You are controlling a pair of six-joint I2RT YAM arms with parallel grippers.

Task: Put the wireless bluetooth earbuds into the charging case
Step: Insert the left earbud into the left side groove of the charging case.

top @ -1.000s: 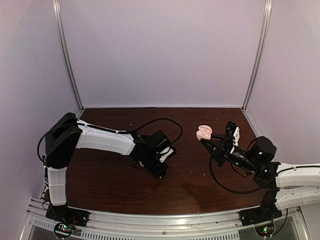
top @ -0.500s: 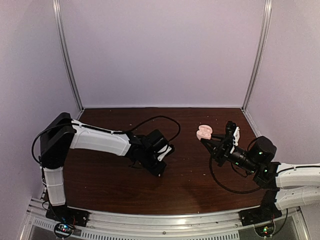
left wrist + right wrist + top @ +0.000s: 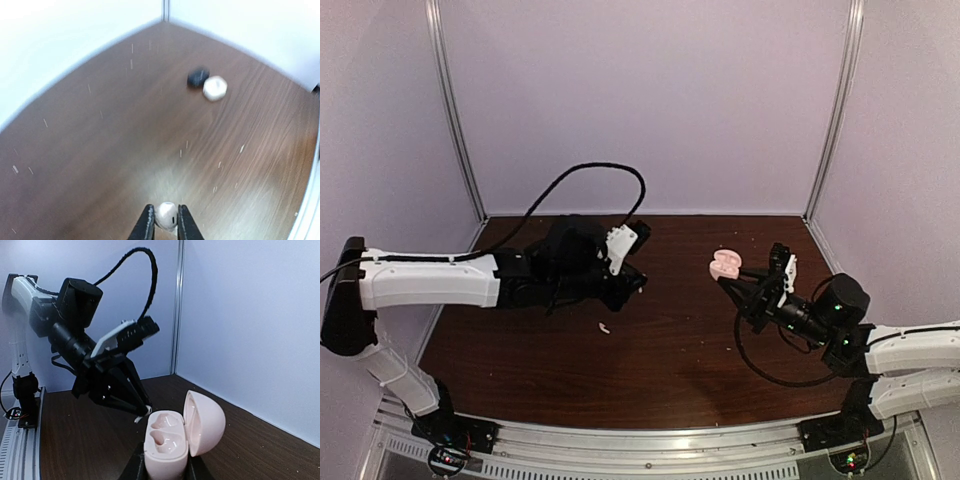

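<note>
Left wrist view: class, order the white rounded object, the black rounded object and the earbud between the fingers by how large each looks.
1. white rounded object and earbud: these look alike. The earbud sits far nearer the camera, so they are not ranked against each other.
2. black rounded object: slightly smaller, and blurred.

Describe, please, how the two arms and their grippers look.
The left arm and right arm have white links with black joints. The left gripper and right gripper each have two slim black fingers beside a white bracket. Black cables loop from both wrists.
</note>
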